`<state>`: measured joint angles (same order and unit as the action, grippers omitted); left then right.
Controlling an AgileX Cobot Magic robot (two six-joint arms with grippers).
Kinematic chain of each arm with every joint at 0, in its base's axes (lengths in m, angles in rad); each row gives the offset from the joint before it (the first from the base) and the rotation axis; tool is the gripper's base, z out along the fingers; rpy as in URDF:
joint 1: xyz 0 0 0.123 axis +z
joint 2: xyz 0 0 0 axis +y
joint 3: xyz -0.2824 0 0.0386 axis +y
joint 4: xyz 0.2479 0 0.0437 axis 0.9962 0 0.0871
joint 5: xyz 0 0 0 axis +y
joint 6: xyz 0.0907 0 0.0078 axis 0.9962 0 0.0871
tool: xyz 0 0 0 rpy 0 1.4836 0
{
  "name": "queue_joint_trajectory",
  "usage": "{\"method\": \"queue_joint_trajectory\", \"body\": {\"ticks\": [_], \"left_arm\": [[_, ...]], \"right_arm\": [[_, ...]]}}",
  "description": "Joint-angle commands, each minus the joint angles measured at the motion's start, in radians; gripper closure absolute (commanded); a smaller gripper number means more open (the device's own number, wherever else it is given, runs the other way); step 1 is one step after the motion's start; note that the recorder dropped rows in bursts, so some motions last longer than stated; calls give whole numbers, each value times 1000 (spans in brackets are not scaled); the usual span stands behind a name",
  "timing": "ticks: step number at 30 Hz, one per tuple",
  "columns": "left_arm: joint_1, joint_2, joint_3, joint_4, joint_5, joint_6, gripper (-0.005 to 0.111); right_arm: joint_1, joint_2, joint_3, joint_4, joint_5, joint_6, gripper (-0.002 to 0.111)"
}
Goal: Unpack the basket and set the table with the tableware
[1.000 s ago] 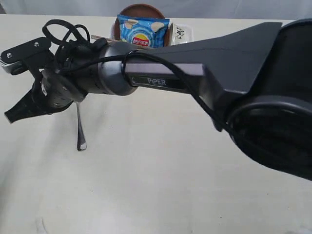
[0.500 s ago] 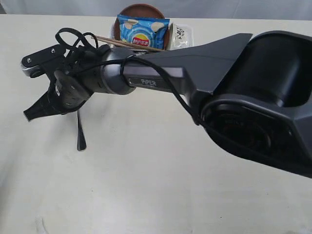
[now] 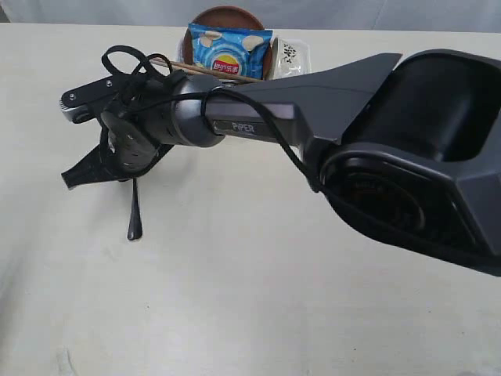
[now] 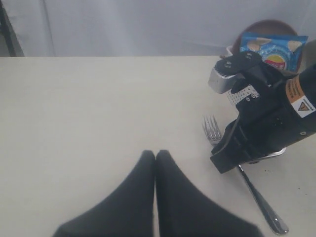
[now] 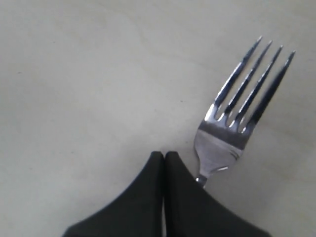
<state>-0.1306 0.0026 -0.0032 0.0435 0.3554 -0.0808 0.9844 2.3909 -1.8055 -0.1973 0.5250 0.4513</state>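
The fork [image 3: 135,215] lies flat on the table [image 3: 235,298] toward its left edge, its handle under the right gripper [image 3: 69,180], whose jaws are clenched on nothing; the left gripper [image 4: 155,154] is clenched and empty too. Best to lift straight up, lest a fingertip drag the fork askew.
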Motion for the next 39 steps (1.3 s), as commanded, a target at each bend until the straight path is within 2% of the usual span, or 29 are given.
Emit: {"method": "queue_joint_trajectory", "body": {"ticks": [1, 9, 15, 19, 26, 32, 35, 39], "left_arm": [[2, -3, 3, 9, -11, -4, 107], [2, -3, 3, 9, -11, -4, 107], [2, -3, 3, 9, -11, -4, 107], [2, -3, 3, 9, -11, -4, 107], [2, -3, 3, 9, -11, -4, 107], [2, -3, 3, 9, -11, -4, 107], [2, -3, 3, 9, -11, -4, 107], [2, -3, 3, 9, -11, -4, 107]], "right_arm": [[-8, 6, 5, -85, 71, 57, 109], [-8, -100, 5, -80, 34, 45, 109], [-12, -261, 5, -85, 54, -103, 109], [-39, -333, 5, -98, 145, -191, 109], [-201, -367, 5, -64, 349, -302, 108], [-330, -363, 5, 144, 320, -572, 108], [-363, -361, 5, 279, 292, -768, 97], [-378, -334, 5, 421, 264, -966, 65]]}}
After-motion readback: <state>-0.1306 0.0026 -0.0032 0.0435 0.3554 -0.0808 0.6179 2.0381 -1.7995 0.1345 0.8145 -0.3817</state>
